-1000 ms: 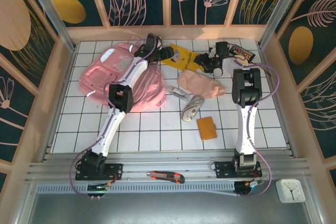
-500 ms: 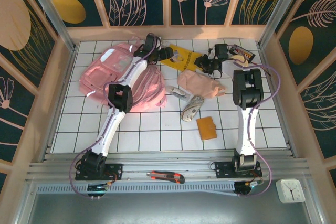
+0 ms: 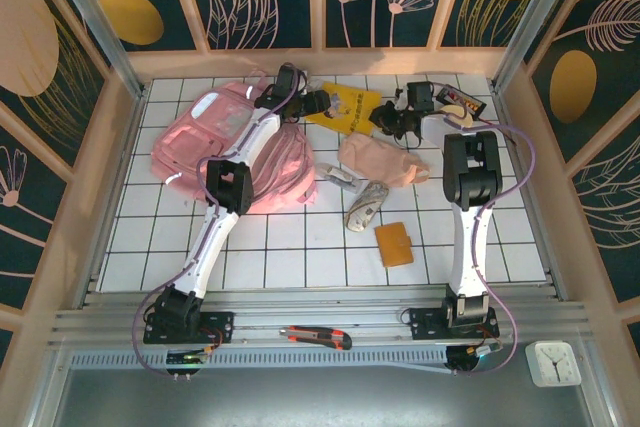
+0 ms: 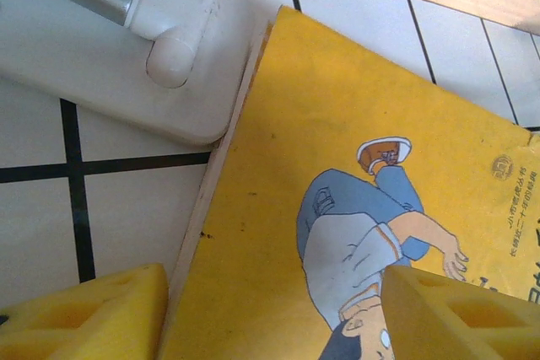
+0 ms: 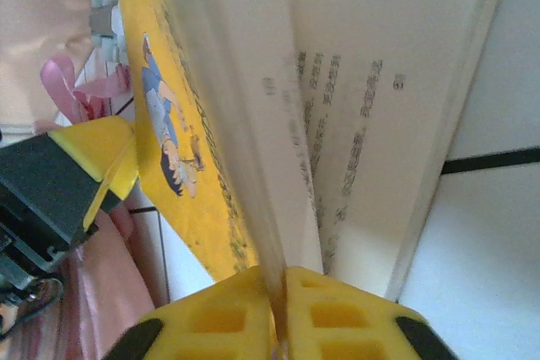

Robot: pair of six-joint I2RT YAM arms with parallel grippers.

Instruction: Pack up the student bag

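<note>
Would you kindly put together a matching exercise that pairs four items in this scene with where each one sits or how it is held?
Things: 1 yellow book; 2 student bag; 3 orange wallet; 4 utility knife.
Places: A on the metal rail at the near edge; B on the tiles beside the right arm; C pinched between the right fingers; D far left on the tiles.
Pairs: 1-C, 2-D, 3-B, 4-A.

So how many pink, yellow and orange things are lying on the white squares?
Pink: 2, the student bag and the small pouch
Yellow: 1, the book
Orange: 1, the flat wallet
Total: 4
</note>
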